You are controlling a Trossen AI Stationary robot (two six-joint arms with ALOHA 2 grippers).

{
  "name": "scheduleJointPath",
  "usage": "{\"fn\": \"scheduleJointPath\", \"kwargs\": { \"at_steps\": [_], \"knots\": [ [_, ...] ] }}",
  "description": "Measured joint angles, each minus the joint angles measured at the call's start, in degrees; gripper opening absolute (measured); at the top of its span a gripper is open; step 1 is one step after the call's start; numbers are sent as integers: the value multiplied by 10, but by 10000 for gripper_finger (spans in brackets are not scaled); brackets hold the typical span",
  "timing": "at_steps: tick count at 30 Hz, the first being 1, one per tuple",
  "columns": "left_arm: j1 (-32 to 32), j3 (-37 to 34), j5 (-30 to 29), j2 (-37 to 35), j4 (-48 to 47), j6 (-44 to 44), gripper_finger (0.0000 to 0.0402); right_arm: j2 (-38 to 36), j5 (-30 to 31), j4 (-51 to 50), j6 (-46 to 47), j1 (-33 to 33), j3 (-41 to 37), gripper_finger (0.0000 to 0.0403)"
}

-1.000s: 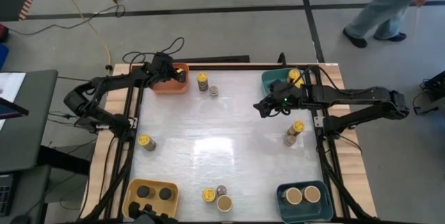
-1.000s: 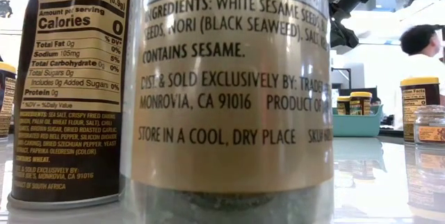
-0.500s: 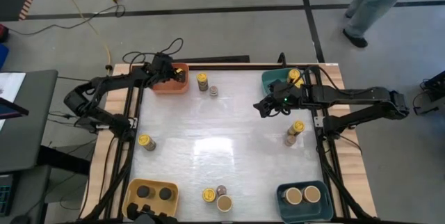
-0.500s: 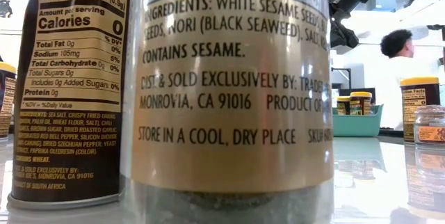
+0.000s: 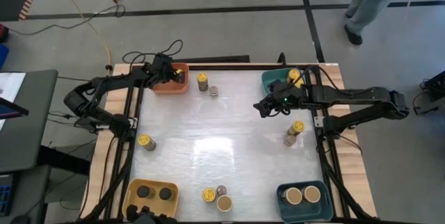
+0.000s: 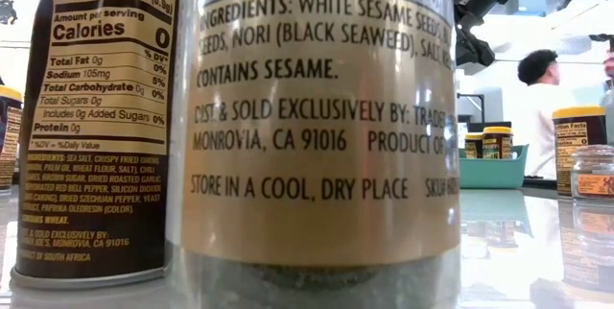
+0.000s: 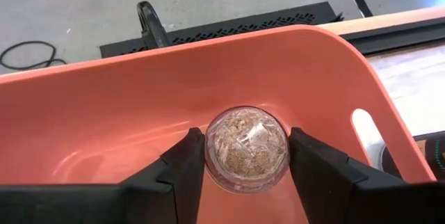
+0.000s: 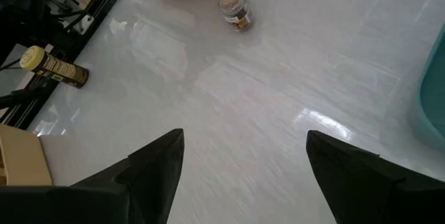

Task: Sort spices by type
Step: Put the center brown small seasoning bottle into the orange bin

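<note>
My left gripper [image 5: 178,76] reaches down into the orange bin [image 7: 104,113] at the table's far left corner, shut on a small clear jar of brown crumbs [image 7: 247,147] that I see end-on. My right gripper [image 5: 263,107] hangs open above bare table, near the teal bin [image 5: 272,81] that holds yellow-lidded jars; its wide-apart fingers show in the right wrist view [image 8: 240,175]. Loose jars stand on their bases: a yellow-lidded one [image 5: 202,80] beside a small grey-topped one [image 5: 213,91], another yellow-lidded one [image 5: 145,141], a pair [image 5: 295,132] on the right, and three [image 5: 218,197] at the near edge. My left gripper pinches the small jar between its two fingers, one on each side of the round wall [image 7: 208,156]. The fingers come from above, pointing down into the orange bin, and the jar is tilted between them. I cannot tell whether its base rests on the bin floor.
A yellow bin [image 5: 133,190] near left holds two black-lidded jars. A teal bin [image 5: 281,195] near right holds two tan-lidded jars. In the low view, a dark jar [image 6: 96,117] and a tan-labelled jar [image 6: 317,117] fill the foreground. The table's middle [image 5: 222,140] is bare. A person walks beyond the far edge.
Both arms and all jars have kept still. Only the person beyond the table's far edge has walked on.
</note>
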Motion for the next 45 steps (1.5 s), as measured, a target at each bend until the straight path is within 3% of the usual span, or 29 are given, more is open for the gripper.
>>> {"fn": "scheduleJointPath", "kwargs": {
  "at_steps": [45],
  "knots": [
    [0, 0, 0, 0, 0, -6, 196, 0, 0, -5, -1, 0, 0, 331]
  ]
}}
